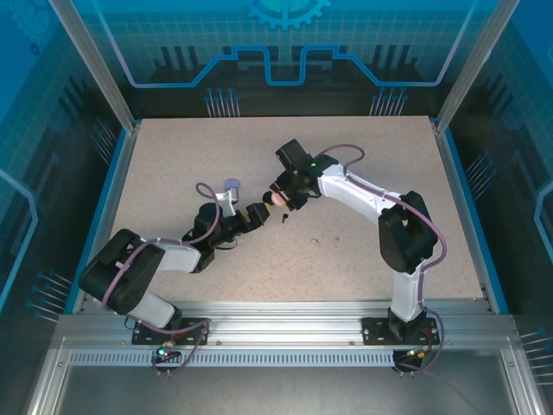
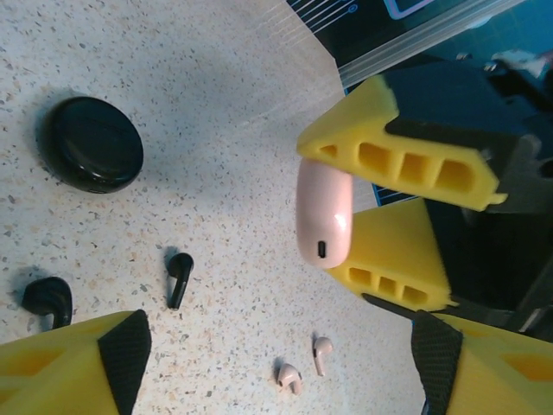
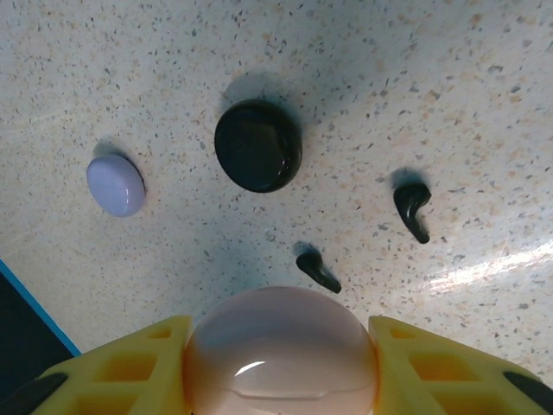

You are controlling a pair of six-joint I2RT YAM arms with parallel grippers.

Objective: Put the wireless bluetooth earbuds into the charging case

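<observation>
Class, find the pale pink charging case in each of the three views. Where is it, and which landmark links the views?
Top external: pale pink case near the table's middle, at the right arm's tip.
Left wrist: right of centre, edge-on, clamped in the right gripper.
Right wrist: bottom centre, between yellow fingers.
Shared landmark: black case, in both wrist views.

Robot lab cell, aluminium frame (image 1: 285, 332), blue panels (image 1: 363, 43), speckled table (image 1: 173, 156)

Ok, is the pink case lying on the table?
No, the right gripper holds the pink case between its yellow fingers, up in the air.
</observation>
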